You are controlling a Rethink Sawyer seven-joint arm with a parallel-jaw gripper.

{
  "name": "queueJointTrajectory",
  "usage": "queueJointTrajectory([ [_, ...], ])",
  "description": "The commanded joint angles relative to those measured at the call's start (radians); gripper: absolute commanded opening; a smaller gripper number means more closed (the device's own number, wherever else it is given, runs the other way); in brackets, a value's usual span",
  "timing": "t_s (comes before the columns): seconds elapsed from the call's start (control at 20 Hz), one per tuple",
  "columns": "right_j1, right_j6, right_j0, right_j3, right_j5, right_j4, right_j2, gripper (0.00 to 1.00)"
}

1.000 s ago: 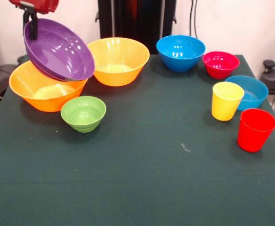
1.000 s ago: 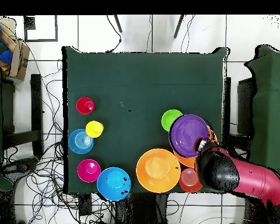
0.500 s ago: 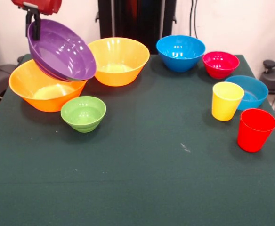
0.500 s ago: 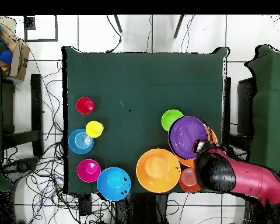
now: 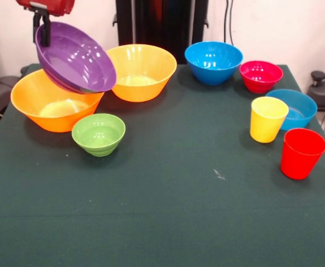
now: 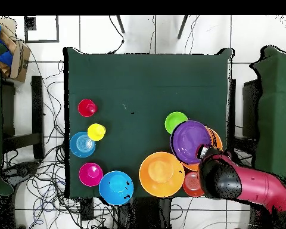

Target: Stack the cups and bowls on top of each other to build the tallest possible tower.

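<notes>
The end effector (image 5: 42, 29), black fingers under a red wrist block, pinches the far rim of the wide glossy purple plastic bowl (image 5: 76, 57), one finger inside the wall and one outside. The purple bowl hangs tilted, its opening turned toward the front camera and its lower rim dipping down over the large yellow-orange plastic bowl (image 5: 50, 103) at the bench's corner. Whether that low rim touches the orange bowl's rim or merely passes in front of it cannot be told from the front.

The relation that matters: the orange bowl sits directly below and slightly to the picture's left of the held bowl in the front view, so by my judgement the coming move is a short descent with the tilt levelled out, not a sideways carry.

Outward lie the small green plastic bowl (image 5: 98, 133), just beside the orange one, and the second large yellow-orange bowl (image 5: 139, 71) behind it. Well apart across the green-covered bench (image 5: 168, 211) stand two blue bowls, a pink-red bowl, the yellow tapered plastic tumbler (image 5: 267, 119) and the red tapered plastic tumbler (image 5: 301, 153).

The overhead view shows the purple bowl covering most of the orange bowl, leaving only a crescent, plus a small orange bowl (image 6: 193, 183) unseen from the front.
</notes>
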Motion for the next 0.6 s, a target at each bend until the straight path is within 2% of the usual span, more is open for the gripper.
queueJointTrajectory([
  [0.05,-0.024,-0.088,-0.058,0.121,-0.068,-0.043,0.133,0.00],
  [0.6,0.002,-0.025,-0.047,0.103,-0.136,-0.121,0.083,0.00],
])
